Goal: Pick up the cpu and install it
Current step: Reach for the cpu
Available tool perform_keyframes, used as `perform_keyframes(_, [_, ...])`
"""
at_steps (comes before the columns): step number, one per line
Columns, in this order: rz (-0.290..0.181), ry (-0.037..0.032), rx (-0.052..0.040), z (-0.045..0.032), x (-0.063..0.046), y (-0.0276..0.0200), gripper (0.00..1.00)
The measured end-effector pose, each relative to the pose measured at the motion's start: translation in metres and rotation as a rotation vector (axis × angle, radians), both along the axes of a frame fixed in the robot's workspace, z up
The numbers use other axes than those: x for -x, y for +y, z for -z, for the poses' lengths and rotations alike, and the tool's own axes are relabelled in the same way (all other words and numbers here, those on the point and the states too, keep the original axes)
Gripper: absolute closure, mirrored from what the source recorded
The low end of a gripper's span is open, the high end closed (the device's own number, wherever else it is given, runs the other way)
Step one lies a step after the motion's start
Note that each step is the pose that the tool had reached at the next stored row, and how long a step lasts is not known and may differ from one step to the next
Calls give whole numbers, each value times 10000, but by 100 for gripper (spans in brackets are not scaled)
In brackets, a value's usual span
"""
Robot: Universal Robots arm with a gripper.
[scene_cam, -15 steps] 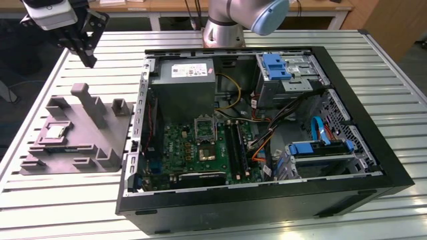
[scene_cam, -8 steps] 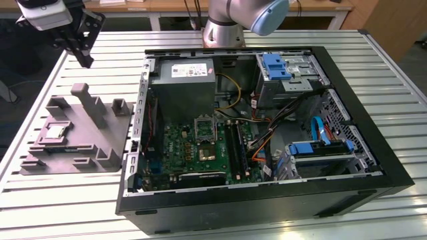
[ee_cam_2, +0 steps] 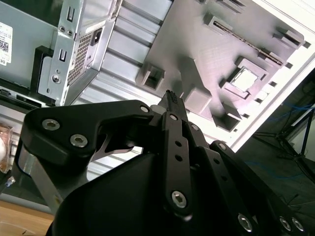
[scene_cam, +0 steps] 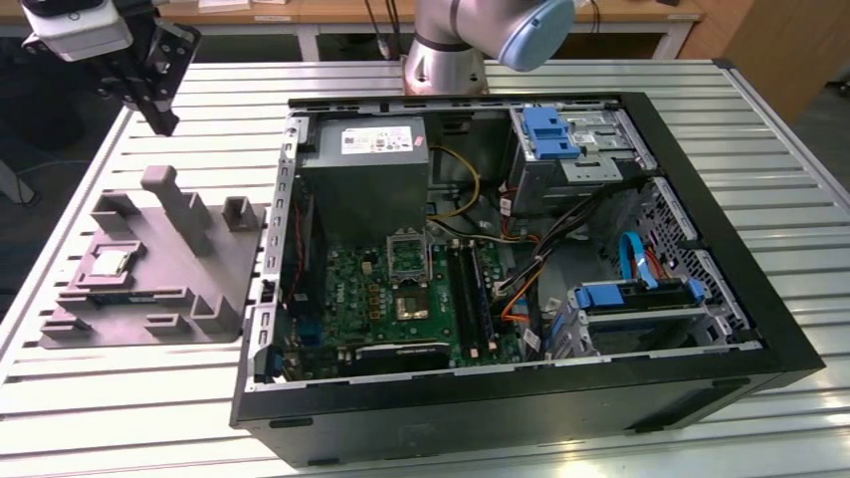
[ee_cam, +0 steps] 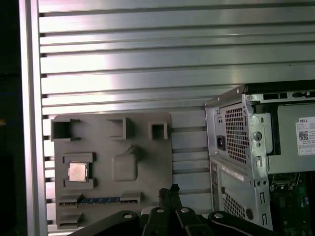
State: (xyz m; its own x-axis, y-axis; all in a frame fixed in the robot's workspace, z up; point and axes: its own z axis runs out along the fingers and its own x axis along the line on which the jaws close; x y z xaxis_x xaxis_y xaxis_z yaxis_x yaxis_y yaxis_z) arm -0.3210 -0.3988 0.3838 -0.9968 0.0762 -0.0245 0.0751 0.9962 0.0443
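Observation:
The cpu point(scene_cam: 109, 263) is a small silvery square lying flat in a recess of the grey plastic tray point(scene_cam: 159, 294) at the exterior view's left. Both wrist views show the cpu point(ee_cam_2: 244, 80) point(ee_cam: 78, 171) seated in the tray point(ee_cam_2: 197, 29) point(ee_cam: 147, 162). My gripper point(scene_cam: 165, 125) hangs high above the table, beyond the tray's far end and well clear of the chip. Its black fingers point(ee_cam_2: 171, 94) point(ee_cam: 168, 191) are pressed together with nothing between them. The green motherboard point(scene_cam: 358, 289) with its metal-framed socket point(scene_cam: 409, 261) lies inside the open computer case.
The open black computer case point(scene_cam: 718, 329) fills the middle and the exterior view's right of the slatted metal table point(scene_cam: 133, 398). Inside are a grey power supply point(scene_cam: 365, 169), drive cages with blue clips point(scene_cam: 551, 129) and loose cables point(scene_cam: 531, 269). Upright posts point(scene_cam: 166, 194) rise from the tray.

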Motion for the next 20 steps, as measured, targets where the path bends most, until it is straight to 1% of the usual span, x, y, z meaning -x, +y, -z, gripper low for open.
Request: perform_keyframes(20, [0,0,0,6,213,0,89])
